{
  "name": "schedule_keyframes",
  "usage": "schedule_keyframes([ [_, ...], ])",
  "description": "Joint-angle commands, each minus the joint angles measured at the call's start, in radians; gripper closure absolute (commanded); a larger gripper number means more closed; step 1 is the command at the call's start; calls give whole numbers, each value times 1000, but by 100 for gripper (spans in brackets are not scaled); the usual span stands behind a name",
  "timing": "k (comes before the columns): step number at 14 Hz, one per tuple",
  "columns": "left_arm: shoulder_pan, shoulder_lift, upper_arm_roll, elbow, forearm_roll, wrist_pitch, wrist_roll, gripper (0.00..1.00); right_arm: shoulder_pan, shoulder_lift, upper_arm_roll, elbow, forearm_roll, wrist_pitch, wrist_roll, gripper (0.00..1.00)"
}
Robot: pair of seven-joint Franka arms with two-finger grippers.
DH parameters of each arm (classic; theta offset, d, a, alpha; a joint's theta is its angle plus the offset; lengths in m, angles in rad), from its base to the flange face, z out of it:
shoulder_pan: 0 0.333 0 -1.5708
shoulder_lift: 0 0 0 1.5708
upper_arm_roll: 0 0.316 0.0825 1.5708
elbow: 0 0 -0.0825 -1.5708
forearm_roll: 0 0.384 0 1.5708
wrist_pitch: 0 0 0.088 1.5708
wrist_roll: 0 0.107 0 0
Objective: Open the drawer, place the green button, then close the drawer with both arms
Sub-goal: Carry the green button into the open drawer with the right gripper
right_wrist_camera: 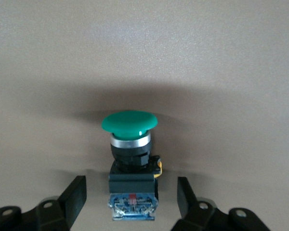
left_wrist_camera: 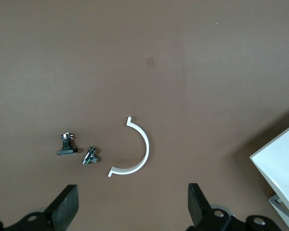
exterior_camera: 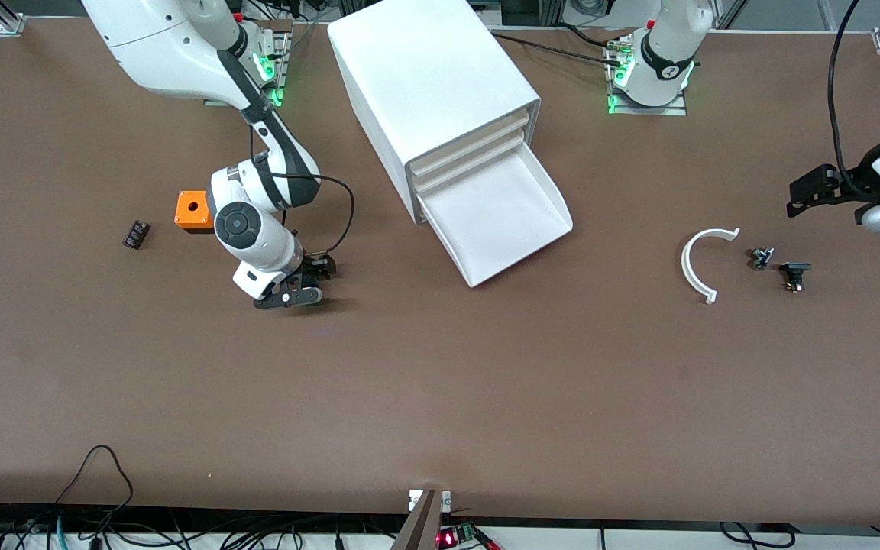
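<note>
I am working the pick-up step: the drawer [exterior_camera: 497,218] is already standing pulled out of the cabinet [exterior_camera: 428,84], its tray bare, and the button [right_wrist_camera: 130,159] is not yet in it. My right gripper [exterior_camera: 316,281] is sitting low at the table, nearer the front camera than the orange box [exterior_camera: 192,211] and toward the right arm's end. In my right wrist view its fingers [right_wrist_camera: 72,197] are standing apart with the button lying on the table between them, green cap pointing away from me; neither finger is touching it, as far as I can tell.

My left gripper [exterior_camera: 810,191] is waiting over the left arm's end of the table, spread wide and holding nothing, above a white arc [left_wrist_camera: 134,149] and two small parts [left_wrist_camera: 67,146].

Next, I judge, I am needing to close squarely on the black body and not the rounded cap, which would likely slip, then lift and carry it over the open tray.

From the front the button is hidden by my own wrist and fingers. My fingertips are in sight in the wrist view, still a little above the table. The left arm is running off the frame edge.
</note>
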Motion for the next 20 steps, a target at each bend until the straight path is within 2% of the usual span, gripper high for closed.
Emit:
schedule_keyframes([
  [1,-2,-45,-5,-37,25,-11,-30,0,-3,-4,5,-8,1,19,-2,39],
  [6,-2,-30,-6,-25,11,-10,-27,0,-5,3,5,10,-2,18,-5,59],
  [10,-5,-13,-16,-19,11,0,-30,0,-5,6,7,22,-8,18,-6,61],
  [16,-2,-1,-26,-17,23,21,-24,0,-5,-72,7,45,-8,9,-80,66],
  [20,9,33,-20,41,12,20,-25,0,-5,-86,14,149,-13,-51,-205,67],
])
